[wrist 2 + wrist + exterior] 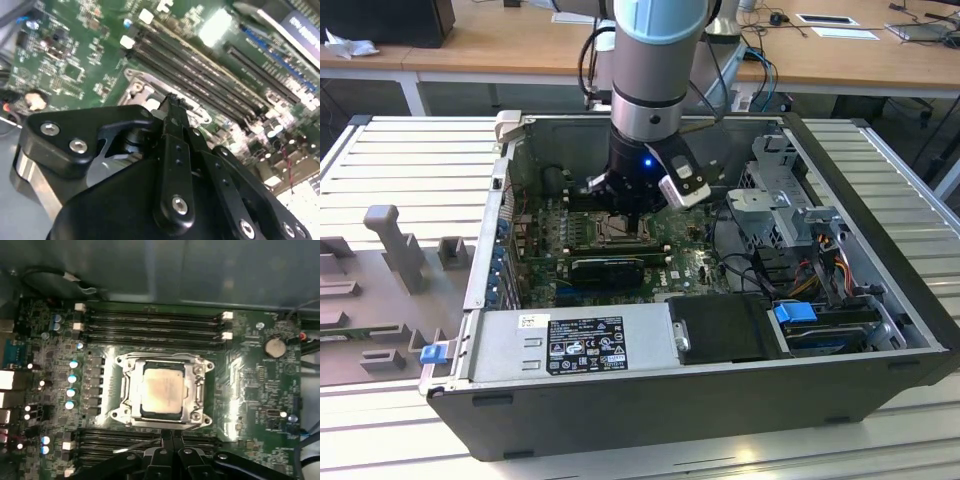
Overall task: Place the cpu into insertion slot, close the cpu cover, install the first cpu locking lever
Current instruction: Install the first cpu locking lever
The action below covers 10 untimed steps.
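Observation:
In the first wrist view the cpu [161, 391], silver-grey on top, lies flat in the insertion slot [122, 362]. The cpu cover [194, 390] is folded down around the chip as a metal frame. My gripper [170, 436] is shut, with its tips at the socket's edge beside the lower memory slots. A thin silvery lever [137, 446] runs up to those tips; I cannot tell whether they touch it. In the second wrist view the gripper [172, 102] stands over the socket frame's corner [140, 90]. In the exterior view the gripper [623, 208] hangs just above the socket [616, 232].
Long black memory slots [155, 322] flank the socket on two sides. A coin battery [274, 346] sits on the board. The open case [480, 250] encloses the board, with a power supply [585, 340] in front, and a drive cage [790, 200] and cables on the exterior view's right.

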Motion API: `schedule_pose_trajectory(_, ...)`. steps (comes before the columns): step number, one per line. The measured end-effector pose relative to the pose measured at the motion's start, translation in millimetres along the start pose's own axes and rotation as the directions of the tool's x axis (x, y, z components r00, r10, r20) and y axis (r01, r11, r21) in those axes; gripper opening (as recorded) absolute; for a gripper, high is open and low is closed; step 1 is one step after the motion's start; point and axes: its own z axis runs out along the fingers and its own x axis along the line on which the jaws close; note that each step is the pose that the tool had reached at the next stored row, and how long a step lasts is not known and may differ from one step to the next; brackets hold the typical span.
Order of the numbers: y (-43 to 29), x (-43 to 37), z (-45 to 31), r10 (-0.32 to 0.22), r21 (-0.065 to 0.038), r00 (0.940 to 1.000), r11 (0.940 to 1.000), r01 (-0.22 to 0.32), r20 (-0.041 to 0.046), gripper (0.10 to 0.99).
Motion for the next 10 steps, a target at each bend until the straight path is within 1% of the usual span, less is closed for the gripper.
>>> schedule_pose_trajectory(1,-0.7,2.3,0.3,-0.001,0.000,1.0000,1.0000,0.001,-0.0001,0.106)
schedule_pose_trajectory(3,-1.1,15.2,0.9,-0.002,-0.002,1.0000,1.0000,0.002,0.0000,0.106)
schedule_pose_trajectory(6,-1.1,16.2,1.0,-0.002,-0.002,1.0000,1.0000,0.002,-0.0002,0.106)
schedule_pose_trajectory(8,-1.1,18.6,2.4,-0.002,-0.002,1.0000,1.0000,0.002,-0.0001,0.106)
schedule_pose_trajectory(9,-1.1,21.5,4.7,-0.002,-0.003,1.0000,1.0000,0.002,0.0000,0.106)
schedule_pose_trajectory(10,-1.2,26.7,6.4,-0.003,-0.006,1.0000,1.0000,0.003,0.0006,0.106)
